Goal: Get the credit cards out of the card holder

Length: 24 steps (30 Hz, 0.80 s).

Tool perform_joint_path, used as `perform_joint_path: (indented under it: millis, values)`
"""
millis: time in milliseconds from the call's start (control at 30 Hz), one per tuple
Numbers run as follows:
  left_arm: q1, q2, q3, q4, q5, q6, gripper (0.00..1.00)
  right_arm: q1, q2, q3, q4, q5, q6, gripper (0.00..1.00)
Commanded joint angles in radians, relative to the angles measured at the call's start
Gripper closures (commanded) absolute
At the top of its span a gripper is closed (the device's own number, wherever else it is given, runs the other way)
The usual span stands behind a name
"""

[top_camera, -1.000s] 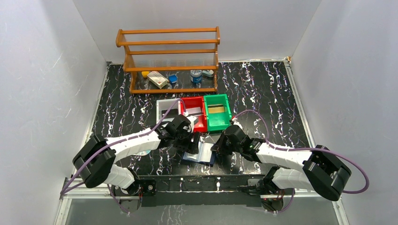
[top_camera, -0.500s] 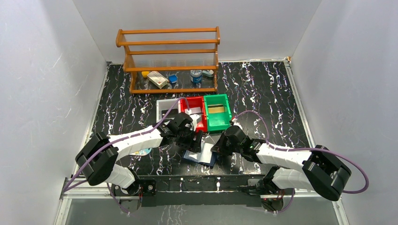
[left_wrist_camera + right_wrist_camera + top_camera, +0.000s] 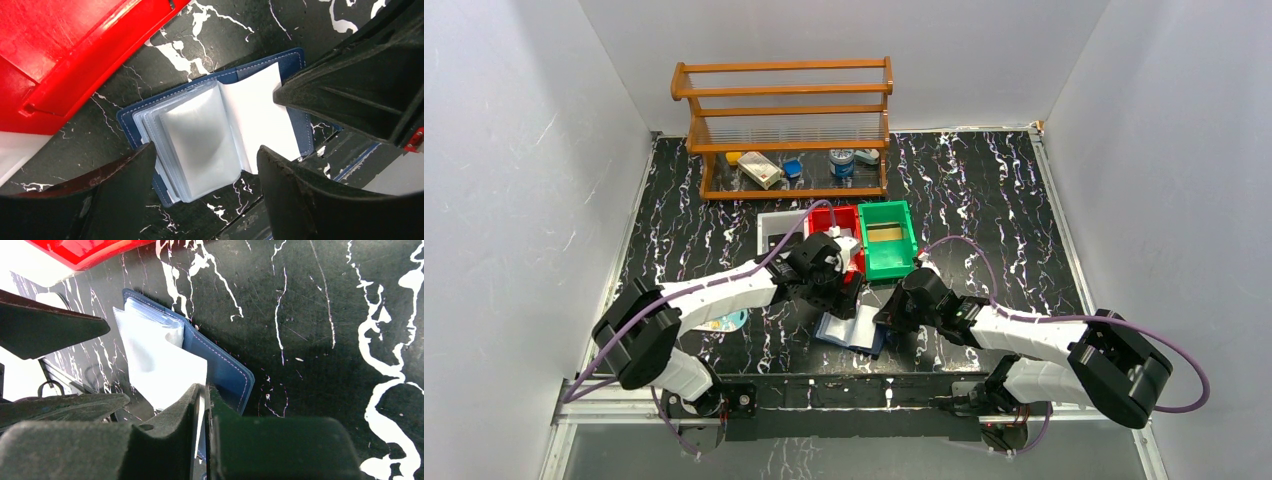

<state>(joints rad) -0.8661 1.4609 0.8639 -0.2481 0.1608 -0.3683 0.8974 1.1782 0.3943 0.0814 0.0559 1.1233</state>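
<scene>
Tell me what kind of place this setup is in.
Most likely a robotics lab test cell: a black marbled table boxed in by plain white walls, a left arm and right arm bolted at its near edge, and props like a wooden rack and green bin.

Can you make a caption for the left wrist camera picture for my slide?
Open left gripper hovers over the opened blue card holder, clear sleeves fanned out, beside a red bin.
</scene>
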Motion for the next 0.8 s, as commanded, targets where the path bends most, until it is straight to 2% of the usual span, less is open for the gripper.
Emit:
perform_joint_path:
  millis: [0,167,567,767]
  values:
    - [-0.002,0.037,0.041,-0.028,-0.010,0.048,0.27,0.003,0.007,-0.008,0.044,-0.001,0.005,0.83]
    - [-0.002,0.076,0.041,-0.008,-0.049,0.046,0.29,0.003,0.017,-0.011,0.053,-0.008,0.003,0.83]
    - [-0.001,0.028,0.041,0.015,-0.064,0.044,0.29,0.003,0.031,-0.008,0.059,-0.011,0.001,0.83]
    - [-0.002,0.047,0.045,0.041,-0.019,0.041,0.30,0.003,0.044,-0.009,0.066,-0.015,-0.001,0.82]
